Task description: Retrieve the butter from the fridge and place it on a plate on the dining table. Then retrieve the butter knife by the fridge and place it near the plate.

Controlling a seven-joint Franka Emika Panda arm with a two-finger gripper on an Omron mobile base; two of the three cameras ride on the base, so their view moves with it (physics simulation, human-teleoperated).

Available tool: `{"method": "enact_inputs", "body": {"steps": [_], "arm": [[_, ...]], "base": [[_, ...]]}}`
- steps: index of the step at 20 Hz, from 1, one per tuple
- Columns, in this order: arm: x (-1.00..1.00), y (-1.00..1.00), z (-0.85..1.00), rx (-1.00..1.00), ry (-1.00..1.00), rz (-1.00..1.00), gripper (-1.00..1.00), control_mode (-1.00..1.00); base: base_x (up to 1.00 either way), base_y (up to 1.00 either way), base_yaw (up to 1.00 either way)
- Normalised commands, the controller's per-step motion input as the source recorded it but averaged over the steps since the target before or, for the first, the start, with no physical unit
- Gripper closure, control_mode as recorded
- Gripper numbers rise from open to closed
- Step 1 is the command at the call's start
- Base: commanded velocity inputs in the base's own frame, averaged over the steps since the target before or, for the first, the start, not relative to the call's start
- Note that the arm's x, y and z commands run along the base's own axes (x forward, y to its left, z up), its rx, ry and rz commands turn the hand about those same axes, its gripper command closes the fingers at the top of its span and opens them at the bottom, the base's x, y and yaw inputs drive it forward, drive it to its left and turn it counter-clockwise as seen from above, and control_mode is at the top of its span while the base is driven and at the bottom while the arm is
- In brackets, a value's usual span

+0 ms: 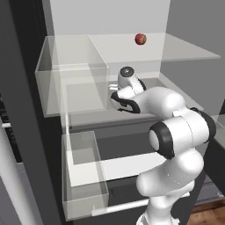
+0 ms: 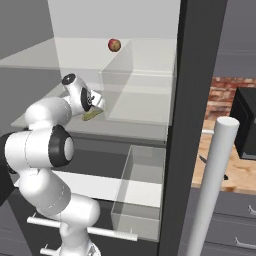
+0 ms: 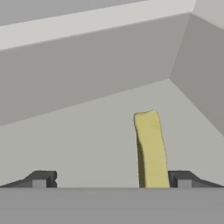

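White fridge interior with clear shelves and bins surrounds the arm. Jaws stand fully open, gripping nothing, low over the middle shelf. Butter lies on that shelf between the fingertips, close to the right one in the hand view, extending forward past them. Small red apple rests on the shelf above the jaws.

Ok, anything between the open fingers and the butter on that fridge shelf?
No. In the hand view the butter lies between the gripper's fingertips, close to one, on bare shelf.
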Motion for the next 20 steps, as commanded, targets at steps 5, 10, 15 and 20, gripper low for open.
{"method": "enact_inputs", "body": {"steps": [5,10,15,20], "arm": [[0.00,-0.05,-0.19,0.00,0.00,-0.06,-1.00,-1.00],[0.00,-0.11,-0.19,0.00,0.00,-0.06,-1.00,-1.00],[0.00,-0.18,-0.13,0.00,0.00,-0.02,-1.00,-1.00],[-0.08,-0.23,-0.01,0.00,0.00,-0.01,-1.00,-1.00]], "base": [[0.00,0.00,0.00],[0.00,0.00,0.00],[0.00,0.00,0.00],[0.00,0.00,0.00]]}}
